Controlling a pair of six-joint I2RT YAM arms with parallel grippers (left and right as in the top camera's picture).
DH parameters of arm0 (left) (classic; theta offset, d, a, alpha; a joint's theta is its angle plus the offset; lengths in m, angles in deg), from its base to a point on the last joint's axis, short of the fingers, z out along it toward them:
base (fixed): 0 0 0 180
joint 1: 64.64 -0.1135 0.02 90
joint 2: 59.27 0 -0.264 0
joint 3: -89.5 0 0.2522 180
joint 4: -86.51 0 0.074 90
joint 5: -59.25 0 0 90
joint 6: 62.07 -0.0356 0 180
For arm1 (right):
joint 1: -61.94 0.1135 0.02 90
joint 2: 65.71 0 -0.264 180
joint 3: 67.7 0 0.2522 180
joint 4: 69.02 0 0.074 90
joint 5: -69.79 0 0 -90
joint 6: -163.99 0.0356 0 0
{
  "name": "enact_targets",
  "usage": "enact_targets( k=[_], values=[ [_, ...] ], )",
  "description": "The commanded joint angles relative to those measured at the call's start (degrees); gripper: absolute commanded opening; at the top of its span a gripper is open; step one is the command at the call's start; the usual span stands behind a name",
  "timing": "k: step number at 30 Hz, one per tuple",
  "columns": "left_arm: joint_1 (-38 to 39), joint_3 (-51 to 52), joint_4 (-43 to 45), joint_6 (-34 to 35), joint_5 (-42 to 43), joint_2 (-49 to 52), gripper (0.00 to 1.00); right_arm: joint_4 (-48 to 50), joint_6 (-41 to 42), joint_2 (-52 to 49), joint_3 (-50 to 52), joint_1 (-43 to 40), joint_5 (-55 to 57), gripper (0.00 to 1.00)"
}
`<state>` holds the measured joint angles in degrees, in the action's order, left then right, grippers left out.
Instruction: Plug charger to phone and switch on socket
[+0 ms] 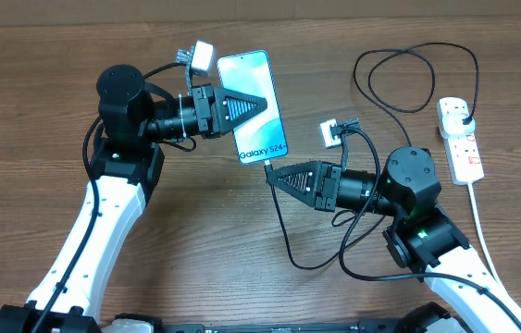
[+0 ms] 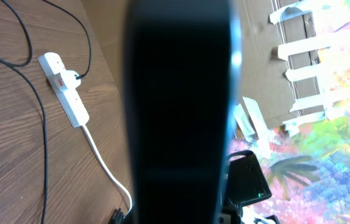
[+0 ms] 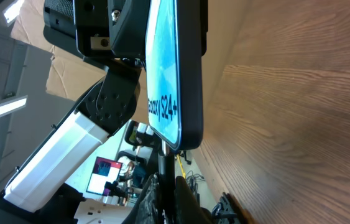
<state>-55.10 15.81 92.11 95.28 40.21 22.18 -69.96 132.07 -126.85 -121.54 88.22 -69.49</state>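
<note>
The phone [image 1: 253,106], its blue screen reading "Galaxy S24+", is held off the wooden table with my left gripper [image 1: 262,102] shut on it across the screen. In the left wrist view the phone's dark back [image 2: 181,112] hides the fingers. My right gripper [image 1: 274,176] is shut on the charger's connector [image 3: 161,163] just below the phone's [image 3: 165,68] bottom edge. The tip meets that edge; whether it is seated I cannot tell. The black cable [image 1: 288,242] loops round to a white plug [image 1: 464,116] sitting in the white socket [image 1: 459,139] at the right.
The socket's thick white cord [image 1: 484,227] runs toward the table's front right. A loop of black cable [image 1: 408,79] lies behind my right arm. From the left wrist, the socket [image 2: 63,90] and its cord [image 2: 103,162] lie left of the phone.
</note>
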Motion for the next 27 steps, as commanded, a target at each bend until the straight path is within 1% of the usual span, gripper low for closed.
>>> enact_targets(
  k=[1,5,10,17,27],
  values=[
    [0.81,-0.87,0.20,-1.75,9.14,-1.09,0.04,2.69,0.44,-0.39,-0.37,-0.52,5.99,0.04],
    [1.55,-0.87,0.13,-0.83,9.62,-1.09,0.04,5.11,0.46,-1.03,-0.37,-0.52,6.19,0.04],
    [1.75,-0.87,0.17,2.14,5.46,-1.09,0.04,3.56,0.44,-2.75,-0.37,-0.37,4.26,0.04],
    [1.57,-0.87,0.20,2.12,2.80,-1.09,0.04,3.61,-0.02,-3.98,-0.37,-0.37,0.66,0.04],
    [-0.98,-0.87,0.20,2.36,2.56,-1.09,0.04,3.58,-1.31,-3.98,-0.37,-0.37,-1.01,0.04]
  ],
)
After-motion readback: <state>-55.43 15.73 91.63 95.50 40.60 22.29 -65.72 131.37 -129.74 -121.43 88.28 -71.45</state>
